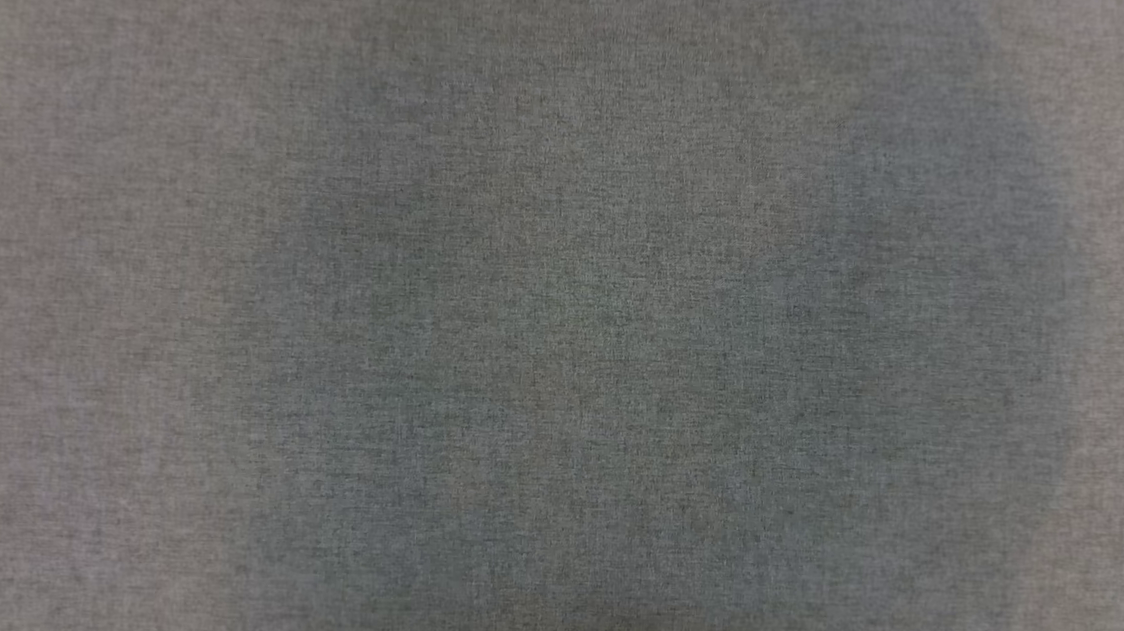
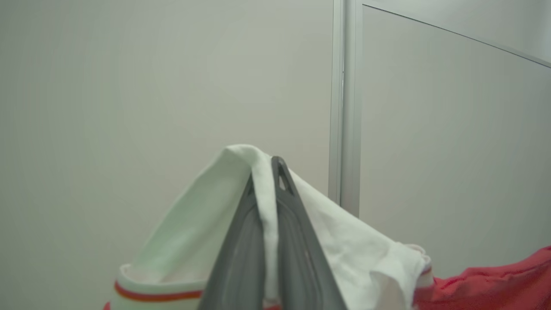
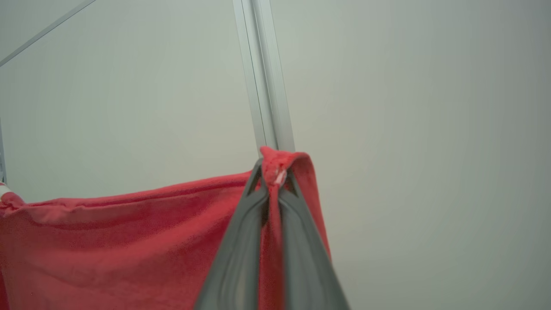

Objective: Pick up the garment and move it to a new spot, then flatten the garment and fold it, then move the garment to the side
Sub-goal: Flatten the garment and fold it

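Between the closed fingers of the left claw, a white fold of the garment is pinched, with a red-striped band seen below it. The right claw is likewise shut tight, on a bunched red corner. From that corner the garment's upper edge is seen running straight across towards the other claw. The long axis is therefore judged to lie claw to claw, left to right, with the body of the cloth hanging below; which end is neck or hem cannot be told. Farther off, in the head view, a sliver of the red cloth with white print is caught at the left edge, over the grey woven table, and whether it touches cannot be told. Beyond, pale wall panels joined by a metal strip are seen. The step is judged to be the carrying of the garment to a new spot. For this to be done well, the 2 claws should be held level and well apart so that the edge is drawn taut. The hanging end should be laid on the table first, and the cloth then drawn out flat.
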`<state>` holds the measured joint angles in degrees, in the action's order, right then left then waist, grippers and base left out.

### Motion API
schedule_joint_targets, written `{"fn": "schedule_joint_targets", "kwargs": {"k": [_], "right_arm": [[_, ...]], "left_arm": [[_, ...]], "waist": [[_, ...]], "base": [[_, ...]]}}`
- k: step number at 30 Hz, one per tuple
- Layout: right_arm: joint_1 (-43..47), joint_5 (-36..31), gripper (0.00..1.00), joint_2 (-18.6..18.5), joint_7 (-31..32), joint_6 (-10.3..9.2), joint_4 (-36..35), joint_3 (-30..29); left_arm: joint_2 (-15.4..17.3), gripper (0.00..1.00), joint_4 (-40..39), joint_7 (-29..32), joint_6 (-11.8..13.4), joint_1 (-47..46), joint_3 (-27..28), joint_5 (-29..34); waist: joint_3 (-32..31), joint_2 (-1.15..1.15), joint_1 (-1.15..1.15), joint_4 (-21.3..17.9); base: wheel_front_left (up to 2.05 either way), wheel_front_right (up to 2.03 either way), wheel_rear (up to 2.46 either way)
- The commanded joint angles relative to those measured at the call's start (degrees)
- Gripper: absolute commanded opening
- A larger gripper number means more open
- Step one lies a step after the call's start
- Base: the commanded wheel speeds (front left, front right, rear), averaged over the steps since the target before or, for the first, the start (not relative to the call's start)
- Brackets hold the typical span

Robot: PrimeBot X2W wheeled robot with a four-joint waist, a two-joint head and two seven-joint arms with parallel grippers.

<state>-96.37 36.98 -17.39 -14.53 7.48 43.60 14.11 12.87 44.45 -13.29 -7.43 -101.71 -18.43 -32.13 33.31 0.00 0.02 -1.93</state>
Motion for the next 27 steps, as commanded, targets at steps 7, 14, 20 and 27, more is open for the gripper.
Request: {"fn": "schedule_joint_targets", "kwargs": {"k": [7, 14, 20, 27], "right_arm": [[-2.8, 2.3, 0.0, -1.0, -0.6, 0.03, 3.8, 4.3], [8.7, 6.7, 0.0, -1.6, -0.7, 0.03, -1.9, 8.1], [25.1, 8.0, 0.0, -0.4, -0.7, 0.03, -9.8, 6.7], [43.3, 7.4, 0.0, -0.2, -0.7, 0.03, -17.9, 6.4]], "left_arm": [[-1.4, 0.0, 3.9, -1.5, 0.0, -3.4, -4.7, -2.4], [0.0, 0.0, 1.9, -1.9, 0.0, 6.7, -7.2, -4.1], [3.4, 0.0, -8.1, -1.9, 0.0, 24.3, -3.6, -5.0], [3.7, 0.0, -19.9, -1.9, 0.3, 46.8, 1.9, -4.9]], "waist": [[1.8, 0.0, -0.02, 0.4], [2.3, 0.0, -0.02, 0.8], [0.2, 0.0, -0.02, 0.1], [-5.3, 0.0, -0.02, 0.4]], "base": [[0.0, 0.0, 0.0], [0.0, 0.0, 0.0], [0.0, 0.0, 0.0], [0.0, 0.0, 0.0]]}}
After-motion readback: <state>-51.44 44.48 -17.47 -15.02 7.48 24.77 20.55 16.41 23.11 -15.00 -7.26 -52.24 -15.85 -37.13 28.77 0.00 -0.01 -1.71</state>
